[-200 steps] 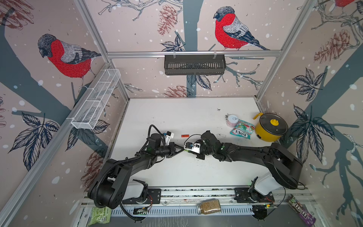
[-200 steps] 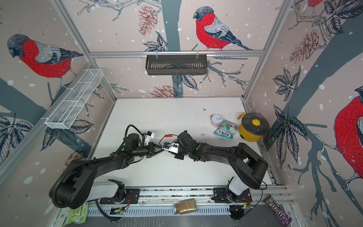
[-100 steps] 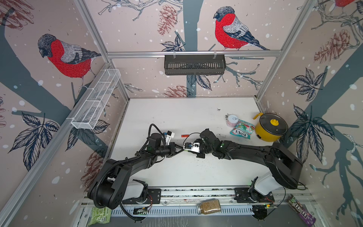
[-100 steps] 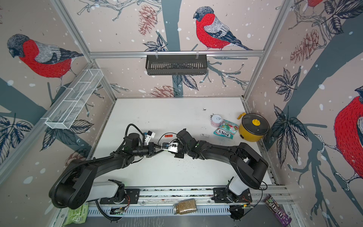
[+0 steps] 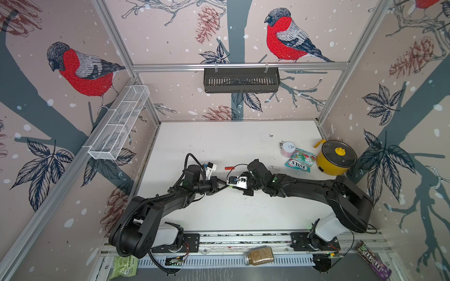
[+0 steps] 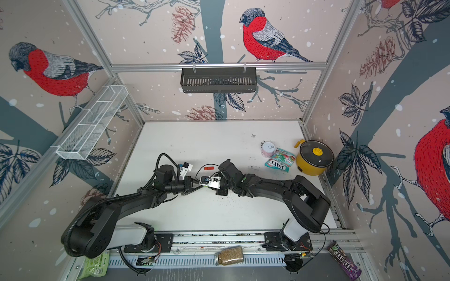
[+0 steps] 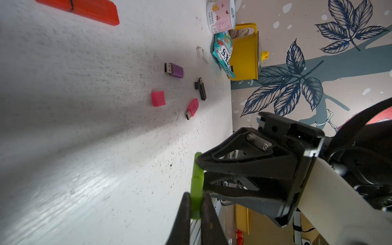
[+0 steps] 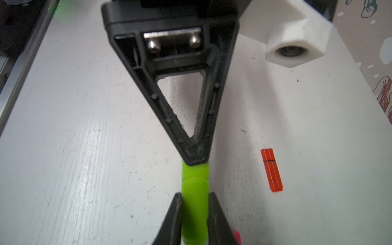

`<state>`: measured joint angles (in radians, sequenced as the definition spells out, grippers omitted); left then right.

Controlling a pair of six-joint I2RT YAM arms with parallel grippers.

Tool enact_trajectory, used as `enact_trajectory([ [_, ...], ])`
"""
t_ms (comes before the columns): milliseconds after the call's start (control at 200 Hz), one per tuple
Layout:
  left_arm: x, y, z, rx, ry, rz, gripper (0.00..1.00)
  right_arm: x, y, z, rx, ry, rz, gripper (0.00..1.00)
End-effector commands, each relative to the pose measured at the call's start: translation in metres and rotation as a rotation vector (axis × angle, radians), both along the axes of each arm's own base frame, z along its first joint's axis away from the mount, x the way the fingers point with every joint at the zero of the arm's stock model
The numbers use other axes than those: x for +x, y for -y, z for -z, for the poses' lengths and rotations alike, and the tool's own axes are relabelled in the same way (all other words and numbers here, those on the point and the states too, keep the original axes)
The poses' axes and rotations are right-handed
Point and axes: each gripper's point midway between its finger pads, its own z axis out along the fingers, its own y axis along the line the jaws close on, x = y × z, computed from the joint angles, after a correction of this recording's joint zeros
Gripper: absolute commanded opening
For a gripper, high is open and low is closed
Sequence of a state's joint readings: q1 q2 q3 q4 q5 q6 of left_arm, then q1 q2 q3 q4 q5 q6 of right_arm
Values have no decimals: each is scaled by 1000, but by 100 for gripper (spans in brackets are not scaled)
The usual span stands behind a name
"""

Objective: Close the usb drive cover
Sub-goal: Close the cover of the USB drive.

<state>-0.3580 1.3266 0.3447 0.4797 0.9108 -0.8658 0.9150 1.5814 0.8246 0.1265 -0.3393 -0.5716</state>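
The green usb stick point(image 8: 194, 186) is held between the two arms, over the middle of the white table point(image 5: 219, 141). The left gripper point(image 7: 196, 199) has one end of it. Its two black fingers point(image 7: 184, 212) are pressed tight on the stick, one on each side. The right gripper point(image 8: 195, 197) has the other end, and its fingers point(image 8: 213, 212) squeeze the stick too. The two grippers point at each other, tip to tip, with only a short bit of green showing between them. A thin line runs across that green bit, where the two parts of the stick meet. I cannot tell if the cover is pushed all the way on.

An orange stick point(image 8: 272, 169) lies flat on the table, close by but not touching anything. Farther off on the right side lie a purple stick point(image 7: 175, 70) with its metal end bare, a pink cap point(image 7: 158, 98), a pink stick point(image 7: 192, 108) and a black stick point(image 7: 201, 86), all near each other but apart. By the right wall stands a yellow pot point(image 5: 334, 160). A candy bag point(image 5: 300, 160) lies just beside it, and a small pink can point(image 5: 287, 149) stands at the bag's far corner.
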Motion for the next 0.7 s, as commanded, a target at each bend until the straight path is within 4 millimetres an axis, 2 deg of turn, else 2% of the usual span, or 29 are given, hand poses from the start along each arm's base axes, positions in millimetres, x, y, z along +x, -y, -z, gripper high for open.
enact_trajectory([
  [0,-9,6,-3,-22,-8,47,0,5,-37,-57,224,82,-82,14],
  [285,-10,7,-4,-19,5,49,0,-3,-44,-54,219,8,-134,14],
  [695,-14,7,0,24,22,78,0,2,-43,-53,189,-50,-182,15],
])
